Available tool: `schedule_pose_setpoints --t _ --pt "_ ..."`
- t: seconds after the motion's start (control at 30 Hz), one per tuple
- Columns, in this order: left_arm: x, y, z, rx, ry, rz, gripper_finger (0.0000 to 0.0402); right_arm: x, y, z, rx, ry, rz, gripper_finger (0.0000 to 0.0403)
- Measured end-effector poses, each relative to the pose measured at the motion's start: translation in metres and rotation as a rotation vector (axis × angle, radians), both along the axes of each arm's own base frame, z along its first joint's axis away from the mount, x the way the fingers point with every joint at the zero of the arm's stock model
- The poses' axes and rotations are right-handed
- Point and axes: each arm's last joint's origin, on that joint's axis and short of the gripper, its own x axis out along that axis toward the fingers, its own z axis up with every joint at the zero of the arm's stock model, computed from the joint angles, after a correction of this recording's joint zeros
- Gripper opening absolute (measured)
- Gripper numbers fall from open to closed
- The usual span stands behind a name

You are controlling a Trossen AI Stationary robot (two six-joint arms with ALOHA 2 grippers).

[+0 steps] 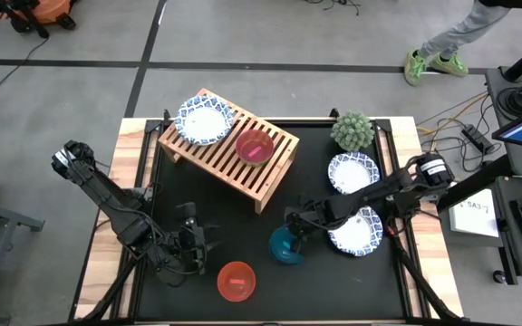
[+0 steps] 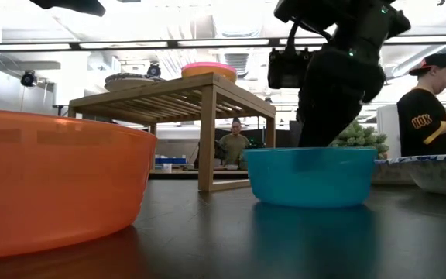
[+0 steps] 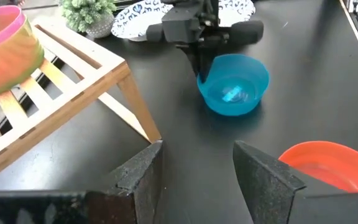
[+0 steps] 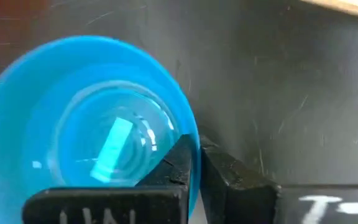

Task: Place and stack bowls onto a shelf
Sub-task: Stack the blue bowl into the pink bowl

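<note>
The wooden shelf (image 1: 229, 154) stands at the table's far left. It carries a white blue-rimmed bowl (image 1: 205, 119) and a magenta bowl (image 1: 255, 147) nested in a green one (image 3: 5, 59). A teal bowl (image 1: 286, 245) sits on the black mat, with a red bowl (image 1: 236, 281) near the front edge. My right gripper (image 1: 290, 228) is shut on the teal bowl's rim. My left gripper (image 1: 193, 243) is open and empty, left of the teal and red bowls. My right gripper pinches the teal bowl's rim (image 4: 196, 146) on the side nearest the shelf, one finger (image 4: 176, 163) inside the bowl and one (image 4: 232, 177) outside. The fingers point down from above. The bowl stands upright with its base on the mat (image 2: 310, 203).
Two more white blue-rimmed bowls (image 1: 352, 172) (image 1: 356, 232) lie at the table's right, under my right arm. A small spiky green plant (image 1: 352, 131) stands at the far right. A person (image 2: 432, 108) shows beyond the table. The bare mat (image 1: 243, 222) lies between shelf and red bowl.
</note>
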Motion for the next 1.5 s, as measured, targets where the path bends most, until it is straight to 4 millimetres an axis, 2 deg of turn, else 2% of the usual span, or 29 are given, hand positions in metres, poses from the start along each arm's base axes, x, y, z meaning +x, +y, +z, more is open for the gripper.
schedule_pose_setpoints --t 0.13,0.27,0.4,0.57,0.77,0.93,1.1,1.3,1.5 --pt "0.000 0.000 0.000 0.030 0.010 -0.018 0.0176 0.002 -0.008 0.028 0.097 -0.006 0.002 0.0009" --pt "0.000 0.000 0.000 0.057 0.018 -0.033 0.0176 0.006 -0.014 0.073 0.121 -0.042 0.007 0.0009" --pt "0.000 0.001 0.000 0.086 0.028 -0.049 0.0176 0.009 -0.027 0.127 0.130 -0.095 -0.023 0.0008" --pt "0.000 0.001 0.000 0.111 0.027 -0.047 0.0176 0.013 -0.060 0.185 0.142 -0.168 -0.141 0.0008" --pt "0.000 0.002 0.000 0.124 0.029 -0.040 0.0176 0.017 -0.116 0.225 0.125 -0.254 -0.293 0.0008" --pt "-0.001 0.003 -0.001 0.133 0.039 -0.040 0.0176 0.021 -0.169 0.239 0.084 -0.290 -0.395 0.0008" --pt "-0.002 0.004 -0.002 0.143 0.051 -0.040 0.0176 0.033 -0.210 0.234 0.091 -0.283 -0.426 0.0008" --pt "-0.002 0.004 -0.002 0.138 0.052 -0.035 0.0176 0.052 -0.228 0.217 0.141 -0.223 -0.390 0.0009" --pt "-0.002 0.004 -0.002 0.135 0.051 -0.032 0.0176 0.060 -0.232 0.216 0.113 -0.198 -0.361 0.0009"
